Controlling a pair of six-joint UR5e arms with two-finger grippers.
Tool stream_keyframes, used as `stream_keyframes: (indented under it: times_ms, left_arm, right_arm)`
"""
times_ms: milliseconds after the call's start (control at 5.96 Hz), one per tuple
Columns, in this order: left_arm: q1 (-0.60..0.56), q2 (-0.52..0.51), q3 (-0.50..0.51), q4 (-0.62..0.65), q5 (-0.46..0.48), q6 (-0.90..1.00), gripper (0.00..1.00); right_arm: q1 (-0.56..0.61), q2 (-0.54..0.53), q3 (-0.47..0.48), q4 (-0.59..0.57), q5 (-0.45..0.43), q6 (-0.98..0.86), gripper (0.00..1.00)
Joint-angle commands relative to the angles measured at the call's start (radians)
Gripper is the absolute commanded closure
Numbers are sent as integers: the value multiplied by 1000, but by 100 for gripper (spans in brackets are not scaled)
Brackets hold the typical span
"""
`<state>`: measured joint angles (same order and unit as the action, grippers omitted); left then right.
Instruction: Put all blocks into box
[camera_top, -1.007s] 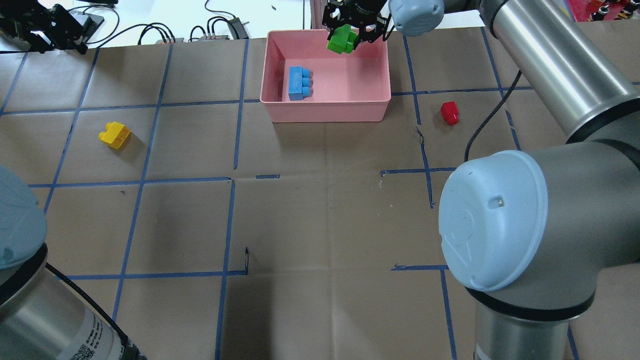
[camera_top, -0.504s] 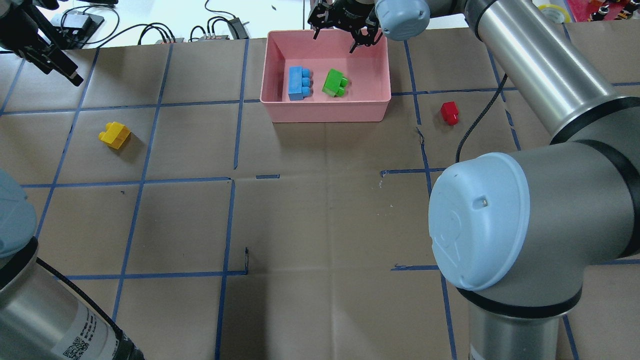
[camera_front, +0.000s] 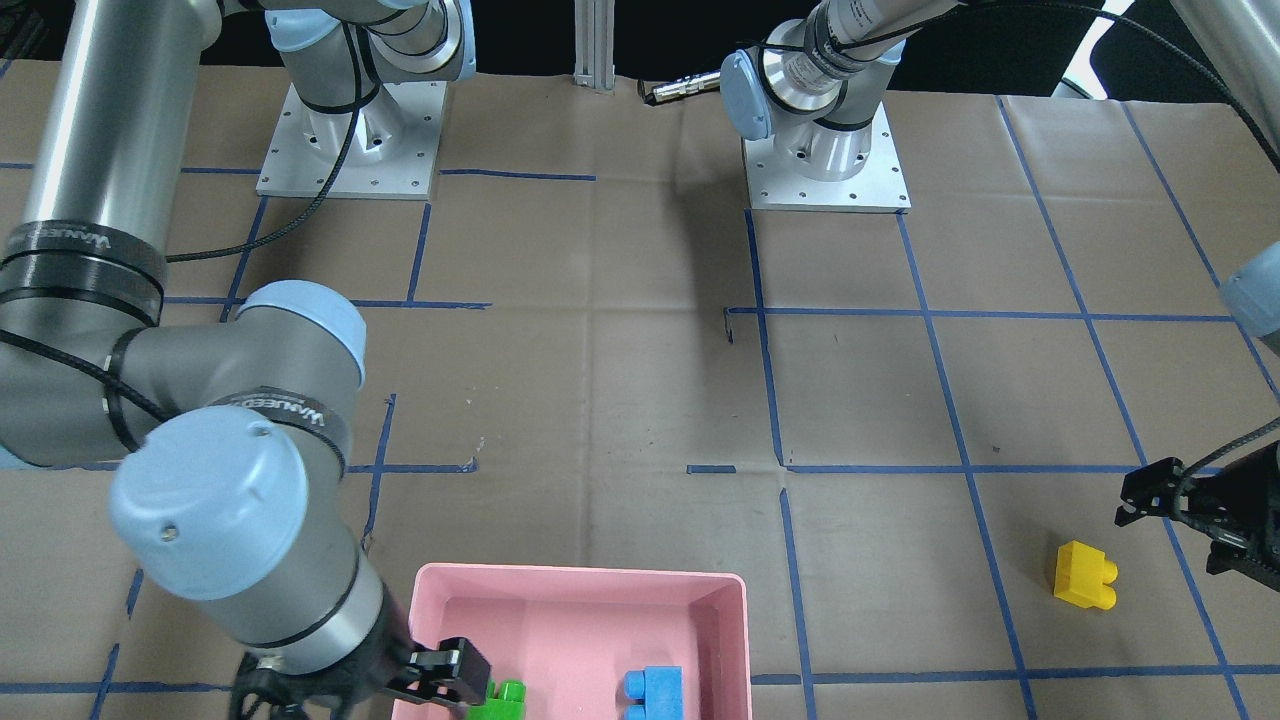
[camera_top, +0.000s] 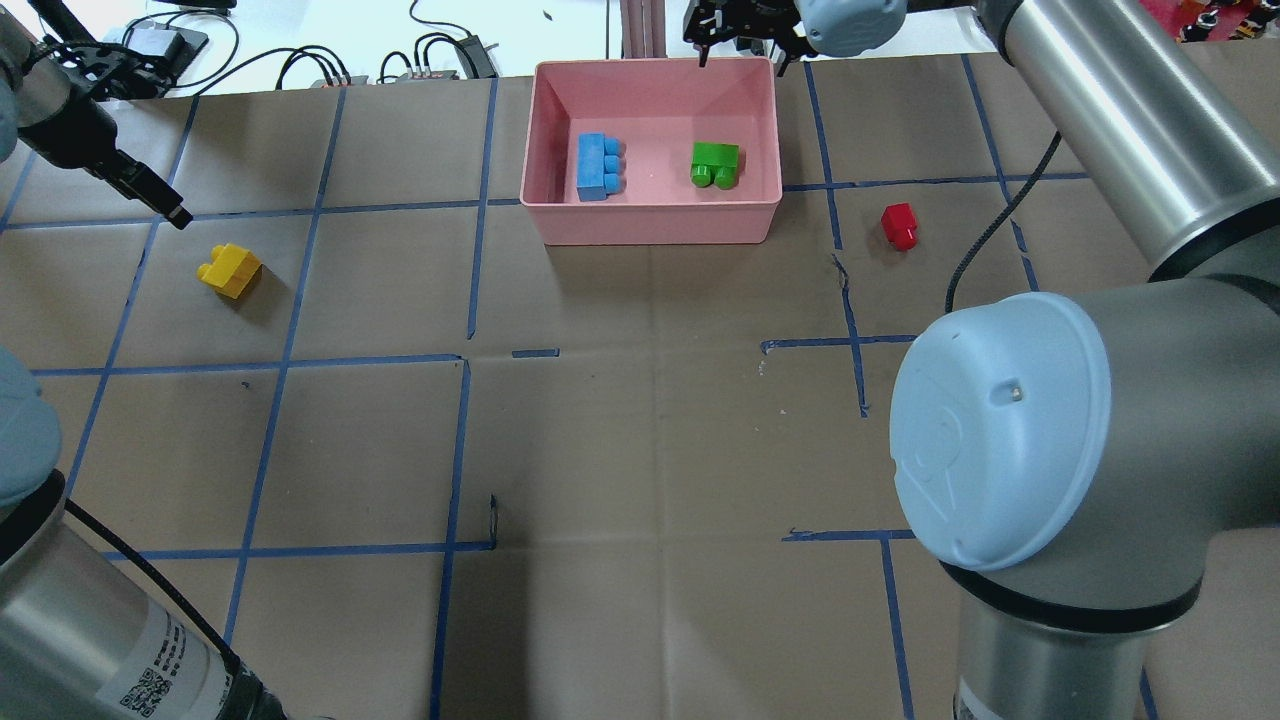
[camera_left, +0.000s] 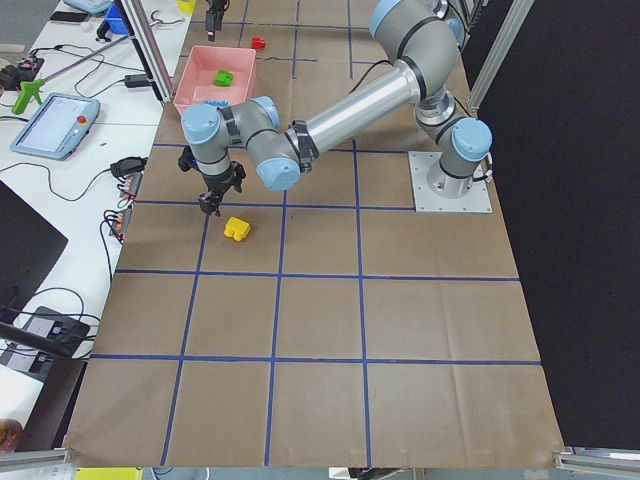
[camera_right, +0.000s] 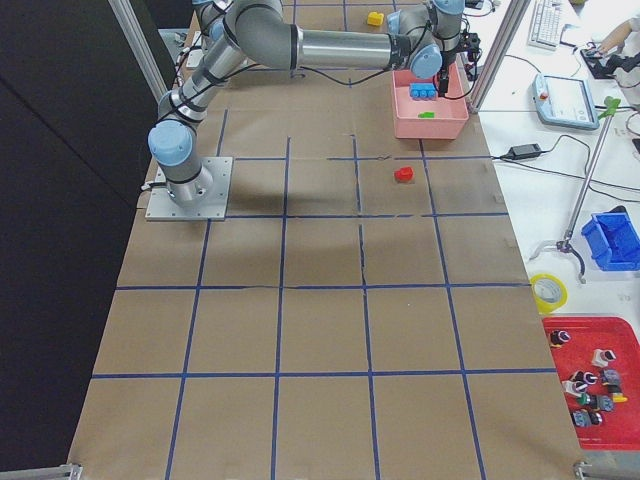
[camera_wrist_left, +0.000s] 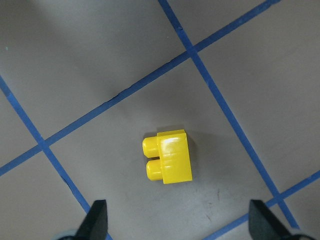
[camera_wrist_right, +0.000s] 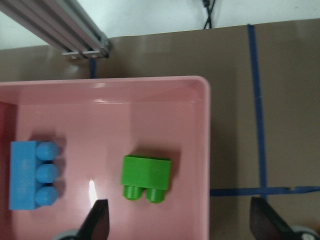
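The pink box (camera_top: 650, 226) stands at the far middle of the table. The light blue brick (camera_top: 598, 167) and the green brick (camera_top: 716, 165) lie inside it, apart. My right gripper (camera_top: 740, 50) is open and empty above the box's far rim; its wrist view shows the green brick (camera_wrist_right: 146, 176) below. The yellow brick (camera_top: 230, 270) lies on the paper at the left. My left gripper (camera_wrist_left: 180, 225) is open and hovers just beyond the yellow brick (camera_wrist_left: 167, 157), not touching it. The red brick (camera_top: 899, 226) lies to the right of the box.
Cables and small devices (camera_top: 440, 55) lie on the white surface beyond the table's far edge. An aluminium post (camera_wrist_right: 75, 30) stands behind the box. Blue tape lines grid the brown paper.
The right gripper opened and dropped the green brick into the box, then drew back over the far rim. The left gripper moved in from the far left towards the yellow brick.
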<state>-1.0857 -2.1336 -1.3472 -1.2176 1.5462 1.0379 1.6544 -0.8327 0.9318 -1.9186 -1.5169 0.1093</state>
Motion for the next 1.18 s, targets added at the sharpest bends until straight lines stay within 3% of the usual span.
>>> stream_keyframes:
  times_ms: [0, 168, 504, 672, 839, 1007]
  left_arm:
    - [1, -3, -163, 212, -12, -36, 0]
    - [3, -31, -209, 310, -14, -50, 0]
    - [36, -88, -202, 357, -75, -80, 1]
    - [43, -89, -195, 357, -80, -93, 1]
    - [43, -92, -187, 357, -80, -94, 1]
    - [43, -94, -181, 357, -81, -96, 2]
  right_arm:
    - [-89, -70, 21, 122, -75, -215, 4]
    - [-116, -62, 28, 122, -86, -267, 4]
    - [-133, -121, 239, 98, -86, -275, 13]
    - [-171, -179, 369, 40, -88, -301, 13]
    - [-197, -193, 475, -131, -82, -386, 12]
    - [-203, -193, 534, -189, -72, -395, 11]
